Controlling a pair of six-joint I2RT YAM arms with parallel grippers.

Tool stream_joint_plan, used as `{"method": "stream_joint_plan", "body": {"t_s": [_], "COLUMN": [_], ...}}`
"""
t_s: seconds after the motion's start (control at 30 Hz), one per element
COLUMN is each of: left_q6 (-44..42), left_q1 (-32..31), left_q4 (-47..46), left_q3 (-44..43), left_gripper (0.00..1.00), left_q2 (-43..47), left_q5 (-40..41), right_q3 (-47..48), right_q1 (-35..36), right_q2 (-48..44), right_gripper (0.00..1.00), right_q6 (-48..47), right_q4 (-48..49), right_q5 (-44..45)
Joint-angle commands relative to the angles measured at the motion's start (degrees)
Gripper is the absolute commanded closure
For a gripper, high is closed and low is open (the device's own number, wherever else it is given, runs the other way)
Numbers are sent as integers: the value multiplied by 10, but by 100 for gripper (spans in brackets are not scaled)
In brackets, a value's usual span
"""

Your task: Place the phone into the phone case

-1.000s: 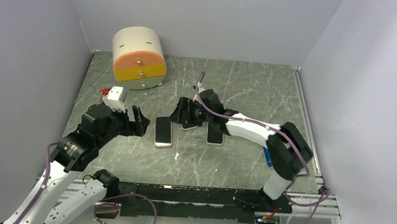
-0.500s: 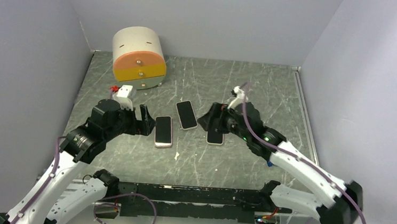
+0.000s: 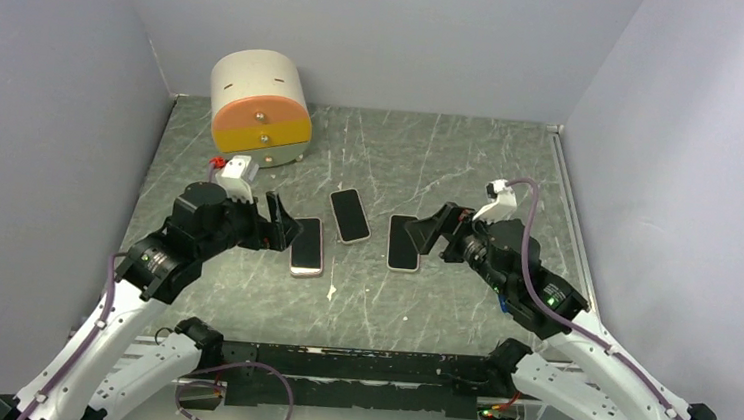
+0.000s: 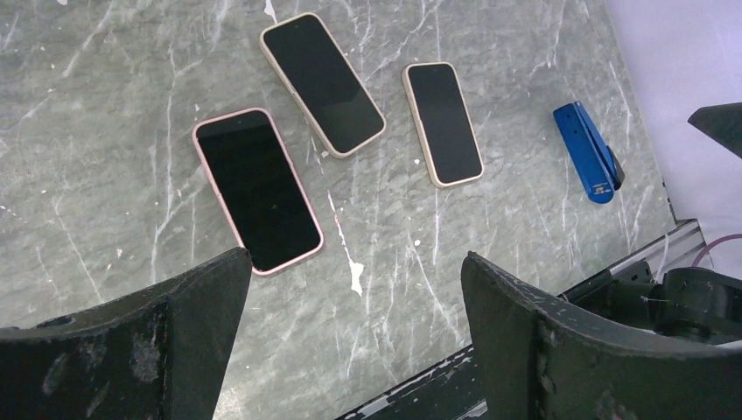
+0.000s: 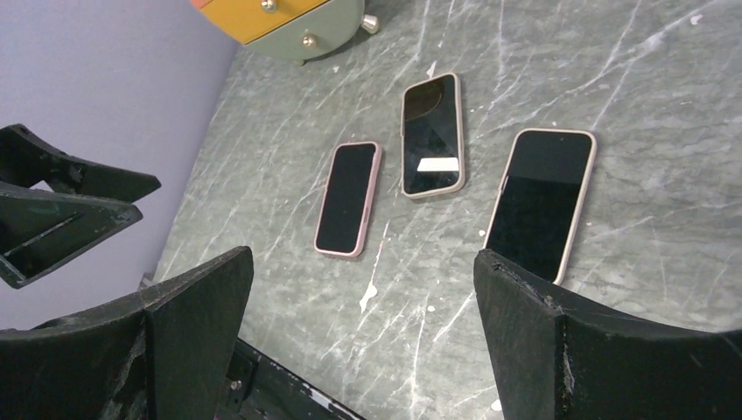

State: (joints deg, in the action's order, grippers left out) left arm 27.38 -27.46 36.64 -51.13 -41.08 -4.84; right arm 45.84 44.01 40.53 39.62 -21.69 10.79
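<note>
Scratched, seemingly stone table (image 3: 472,168), plain lilac walls (image 3: 382,30).

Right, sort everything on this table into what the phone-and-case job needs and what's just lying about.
For the job: pink-edged phone; middle phone; right-hand phone. Which of them is the case, I cannot tell.

Lying about: drawer box; blue tool; white scrap.
</note>
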Motion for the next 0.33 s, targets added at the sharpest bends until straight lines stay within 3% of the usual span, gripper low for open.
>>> {"method": "stream_joint_plan", "body": {"t_s": [0.0, 0.3], "left_q6": [16, 16], "left_q1": [0, 0], "left_q4": [-33, -25], "left_q3": [-17, -14], "left_gripper": [6, 6], "left_q2": [9, -7], "left_q5": [-15, -9], "right_q3": [30, 21], "right_q1": [0, -1], "right_q2": [-15, -49], "right_gripper": [1, 1], "right_q6": [-1, -15], "right_q4": [-14, 1], "right_q5": [32, 64]}}
